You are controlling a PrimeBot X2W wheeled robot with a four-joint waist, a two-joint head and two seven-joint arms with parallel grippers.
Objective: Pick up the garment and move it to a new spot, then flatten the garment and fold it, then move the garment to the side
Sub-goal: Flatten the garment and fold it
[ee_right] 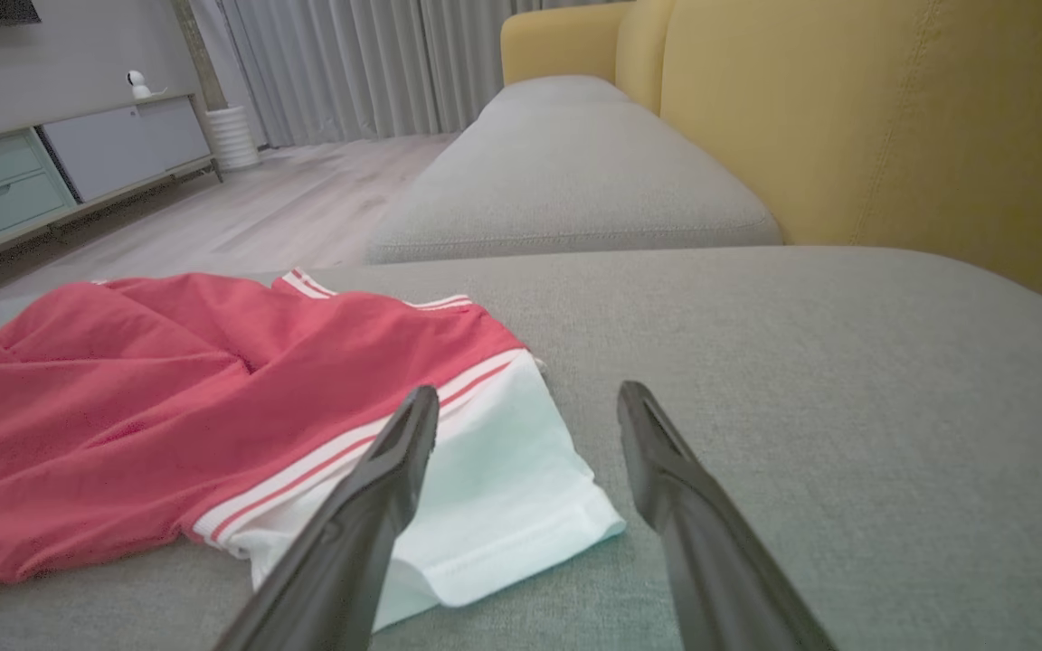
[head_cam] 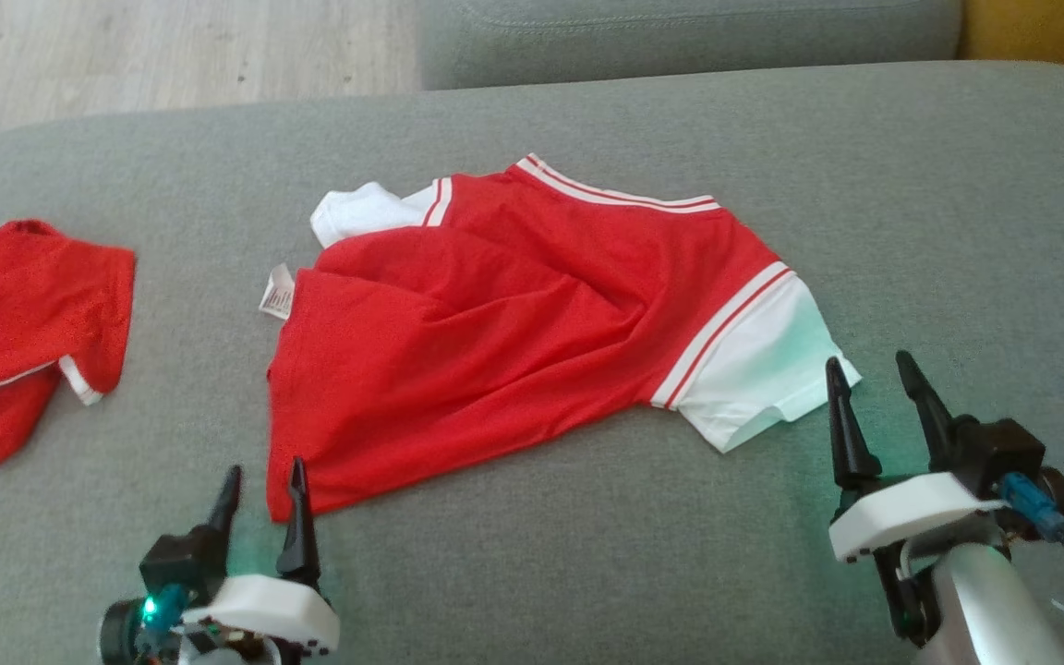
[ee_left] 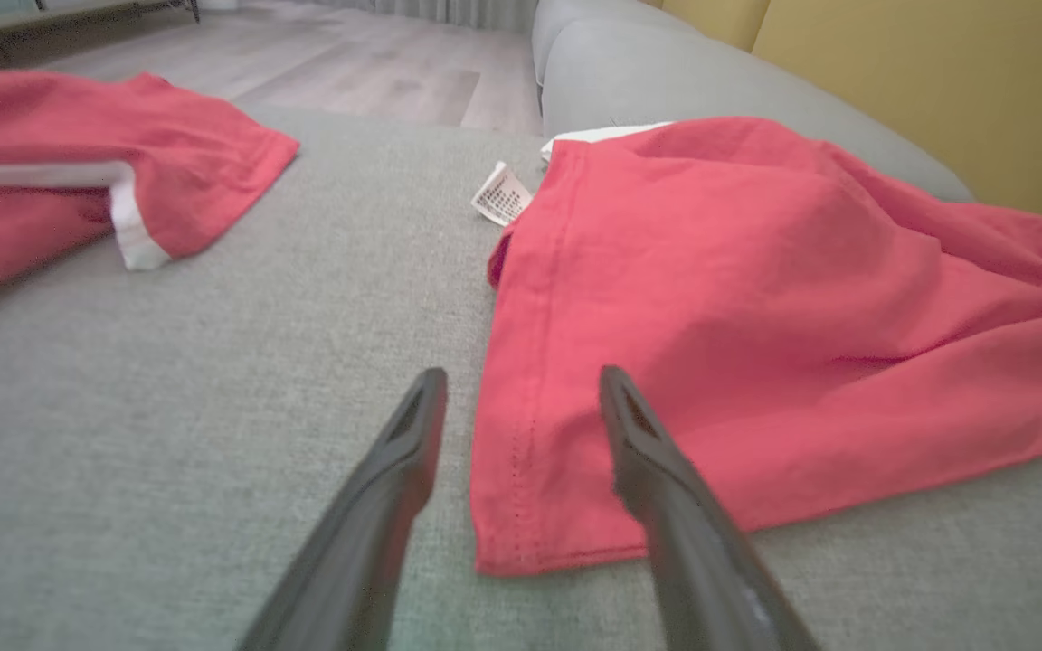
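Note:
The garment (head_cam: 513,323) is a red shirt with white sleeves and white-striped trim, lying loosely rumpled on the grey sofa cushion (head_cam: 587,554). My left gripper (head_cam: 266,466) is open at the shirt's near left hem corner. In the left wrist view the left gripper (ee_left: 523,372) straddles the edge of the garment (ee_left: 756,298), one finger over red cloth and the other over bare cushion. My right gripper (head_cam: 867,360) is open just right of the white sleeve (head_cam: 763,360). From the right wrist, the right gripper (ee_right: 528,389) hovers over the sleeve (ee_right: 503,470), holding nothing.
A second red garment (head_cam: 24,314) lies bunched at the cushion's left edge. Another grey cushion (head_cam: 680,37) stands behind, and a yellow backrest (ee_right: 847,117) rises to the right. Wooden floor (head_cam: 172,55) lies beyond the far left edge. A care label (head_cam: 278,291) sticks out from the shirt's left side.

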